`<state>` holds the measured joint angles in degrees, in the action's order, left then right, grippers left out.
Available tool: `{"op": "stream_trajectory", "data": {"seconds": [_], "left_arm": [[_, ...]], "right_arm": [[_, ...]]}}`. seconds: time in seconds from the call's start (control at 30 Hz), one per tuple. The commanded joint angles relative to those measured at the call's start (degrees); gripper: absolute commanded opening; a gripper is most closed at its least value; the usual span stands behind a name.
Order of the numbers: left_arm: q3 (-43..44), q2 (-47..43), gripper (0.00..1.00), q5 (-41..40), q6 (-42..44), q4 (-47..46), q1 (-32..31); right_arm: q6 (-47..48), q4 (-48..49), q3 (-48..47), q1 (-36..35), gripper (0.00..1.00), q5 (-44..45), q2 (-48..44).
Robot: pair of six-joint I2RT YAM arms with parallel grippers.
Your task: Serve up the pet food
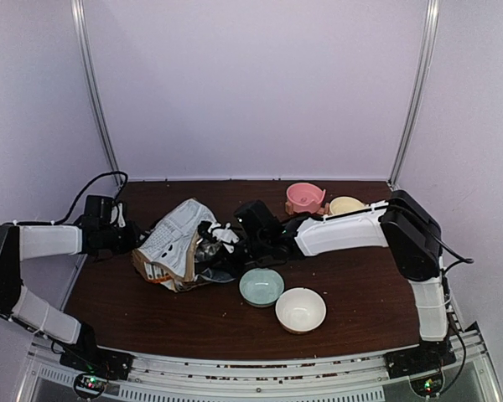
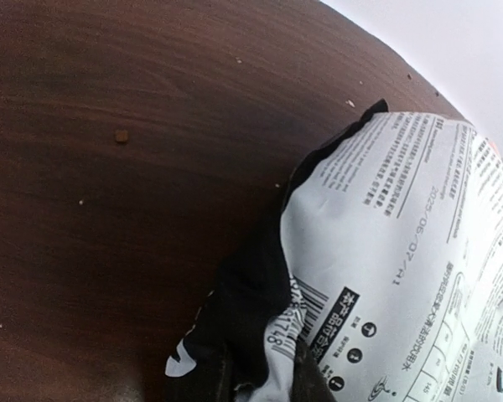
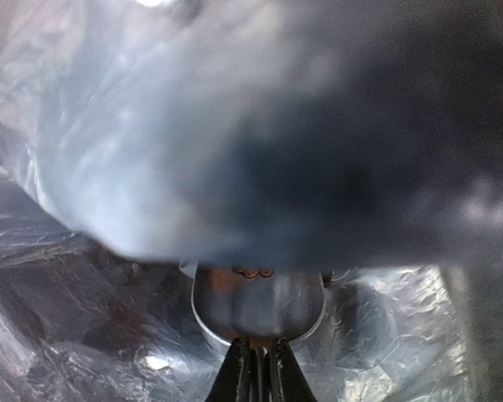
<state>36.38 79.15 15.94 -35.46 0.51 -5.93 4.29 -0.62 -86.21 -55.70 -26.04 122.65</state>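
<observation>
The left gripper point(image 2: 264, 383) is pinched tight on the black folded edge of a crumpled white-and-brown printed paper bag point(image 1: 178, 243), which lies on its side on the dark wooden table point(image 1: 352, 293). The right gripper point(image 3: 256, 373) is deep inside the bag's silvery lining, jaws closed on the handle of a round shiny metal scoop point(image 3: 256, 306). A few small reddish-brown kibble pellets point(image 3: 251, 272) sit at the scoop's far rim. 1 stray pellet point(image 2: 121, 136) lies on the table near the bag. By the bag's mouth stand a pale blue bowl point(image 1: 261, 286) and a white bowl point(image 1: 300, 310); a pink bowl point(image 1: 305, 198) and a cream bowl point(image 1: 346, 205) stand farther back
</observation>
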Motion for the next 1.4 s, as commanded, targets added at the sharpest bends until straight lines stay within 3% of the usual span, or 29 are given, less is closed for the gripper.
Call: {"op": "stream_trajectory", "data": {"seconds": [0.0, 0.27, 0.43, 0.7, 0.73, 0.93, 1.0, 1.17, 1.37], "left_arm": [[1.9, -3.9, 0.0, 13.7, 10.1, -1.7, -7.4], [1.0, -11.2, 0.0, 11.0, 13.6, -0.3, -12.1], [-0.5, -15.7, 0.0, 2.0, 13.4, 1.8, -12.1], [4.2, -9.9, 0.0, -18.6, 6.7, 18.9, -11.2], [4.7, -9.2, 0.04, -19.6, 6.0, 20.4, -10.9], [8.3, -11.3, 0.59, -22.2, 5.9, 25.4, -10.8], [10.8, -13.2, 0.72, -24.6, 6.6, 28.2, -11.4], [19.5, -15.7, 0.79, -25.9, 8.3, 35.1, -16.0], [29.2, -11.6, 0.81, -27.8, 6.9, 40.7, -29.1]], "right_arm": [[-1.3, 5.2, 2.7, -0.4, 0.0, 5.3, 0.5], [-4.0, 12.9, 3.8, -1.2, 0.0, 6.8, 0.9], [-4.2, 14.7, 5.6, -1.5, 0.0, 7.2, -0.1], [-4.6, 21.0, 14.1, -1.6, 0.0, 6.7, -4.8], [-4.8, 21.8, 15.2, -1.6, 0.0, 6.6, -5.5], [-6.2, 27.7, 21.4, -1.7, 0.0, 6.2, -9.6], [-6.5, 28.8, 22.5, -1.6, 0.0, 6.5, -10.8], [-6.9, 31.2, 25.2, -1.7, 0.0, 6.9, -13.5], [-7.2, 32.2, 26.0, -1.6, 0.0, 6.4, -14.9]]}}
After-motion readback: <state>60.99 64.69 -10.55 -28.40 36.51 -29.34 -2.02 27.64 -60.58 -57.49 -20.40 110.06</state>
